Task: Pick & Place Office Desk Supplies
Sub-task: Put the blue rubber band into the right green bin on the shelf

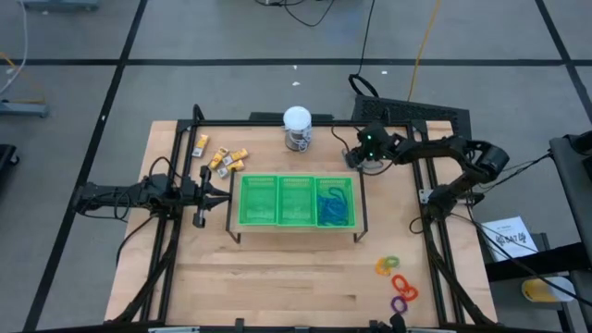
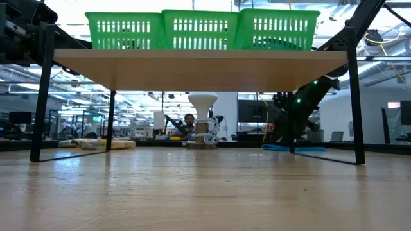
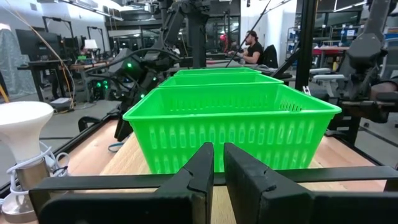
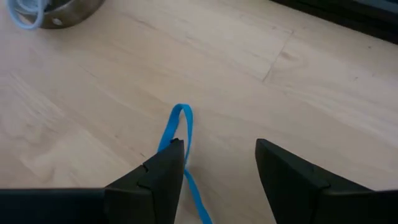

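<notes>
Hovering low over the bare wood, the right gripper (image 4: 217, 168) stands with its fingers well apart and nothing held between them; a thin blue loop (image 4: 180, 134) lies flat on the table, its near part running down through the gap, close to the left finger. Seen from above, that gripper (image 1: 368, 159) sits at about two o'clock from the green tray (image 1: 296, 201), just off its corner and near the white-topped jar (image 1: 297, 127). The tray's three-o'clock compartment already holds a tangle of blue loops (image 1: 335, 208). Yellow-and-white blocky pieces (image 1: 225, 159) wait at ten o'clock from the tray, and the coloured rings (image 1: 398, 280) lie well apart at five o'clock. The left gripper (image 3: 217, 177) rests at the tray's nine o'clock side, fingers pressed nearly together and empty. The risk, as I judge it, is a missed pinch: the loop is off-centre, so closing now could trap only its edge, or the finger could push it aside. Thin and flat, it could also slip free on lifting, or the fingers could scrape the wood if they descend too far.
</notes>
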